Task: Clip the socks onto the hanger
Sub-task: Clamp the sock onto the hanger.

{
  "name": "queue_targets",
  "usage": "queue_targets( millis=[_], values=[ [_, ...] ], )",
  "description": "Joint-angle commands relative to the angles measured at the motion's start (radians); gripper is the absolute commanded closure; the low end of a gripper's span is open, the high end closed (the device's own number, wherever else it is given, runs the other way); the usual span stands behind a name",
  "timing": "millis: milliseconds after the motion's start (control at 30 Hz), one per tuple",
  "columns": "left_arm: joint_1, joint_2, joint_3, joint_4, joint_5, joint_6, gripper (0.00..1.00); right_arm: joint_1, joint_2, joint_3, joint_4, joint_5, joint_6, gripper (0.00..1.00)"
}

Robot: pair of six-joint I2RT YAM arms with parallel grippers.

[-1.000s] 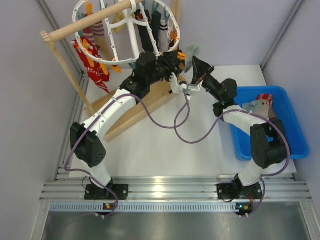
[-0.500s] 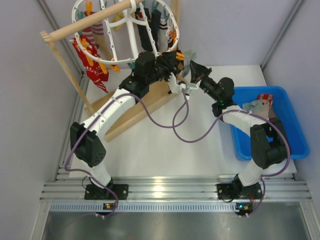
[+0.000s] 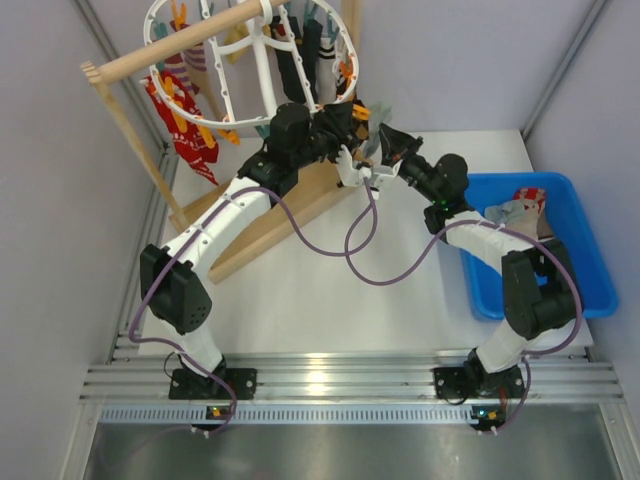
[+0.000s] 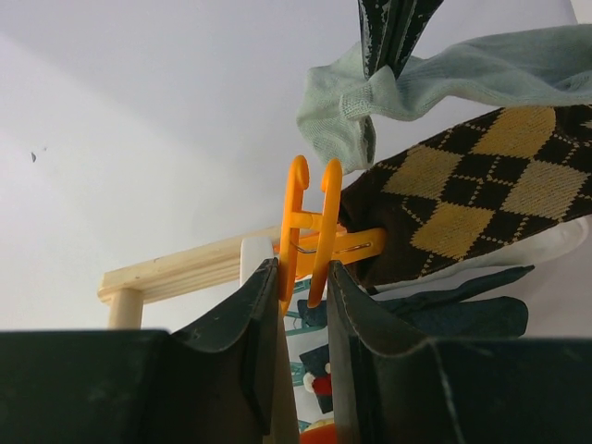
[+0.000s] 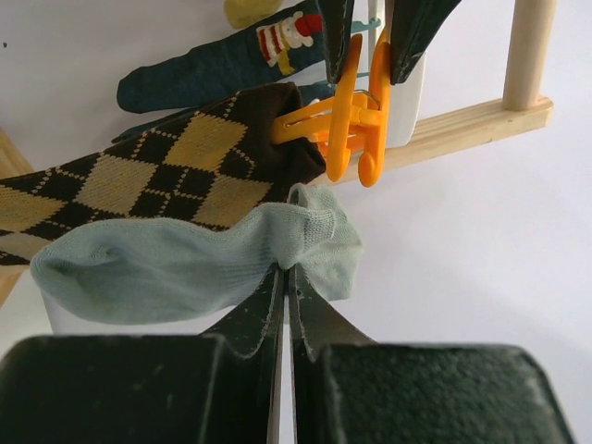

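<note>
The white oval hanger (image 3: pixel 232 102) hangs from a wooden rod with several socks clipped on it. My left gripper (image 3: pixel 352 118) (image 4: pixel 303 277) is shut on the handles of an orange clip (image 4: pixel 311 222) (image 5: pixel 351 125) at the ring's right edge. The clip's jaws sit on a brown-and-black argyle sock (image 4: pixel 462 190) (image 5: pixel 166 176). My right gripper (image 3: pixel 385 140) (image 5: pixel 285 273) is shut on a pale grey-green sock (image 5: pixel 176 264) (image 4: pixel 444 79) (image 3: pixel 381 104), held just beside the clip and touching the argyle sock.
The wooden rack's rod (image 3: pixel 180 45) and sloping base (image 3: pixel 270 225) stand behind and under the arms. A blue bin (image 3: pixel 580 260) at the right holds more socks (image 3: pixel 520 207). A navy sock with a snowman (image 5: pixel 231 55) hangs behind the clip.
My right gripper has moved slightly down with the grey-green sock. The left gripper stays on the orange clip.
</note>
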Motion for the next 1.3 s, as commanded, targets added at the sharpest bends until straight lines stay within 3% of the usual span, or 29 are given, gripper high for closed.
queue_targets(
  millis=[0,933,1267],
  values=[
    [-0.024,0.019,0.026,0.03,0.019,-0.025,1.0,0.08,-0.059,0.084,0.035,0.026,0.042,1.0],
    [-0.037,0.062,0.052,0.02,-0.013,0.075,1.0,0.097,-0.076,0.113,-0.025,0.018,0.042,1.0],
    [-0.042,0.078,0.064,0.029,-0.013,0.066,1.0,0.091,-0.062,0.144,-0.106,0.09,-0.001,1.0]
  ],
)
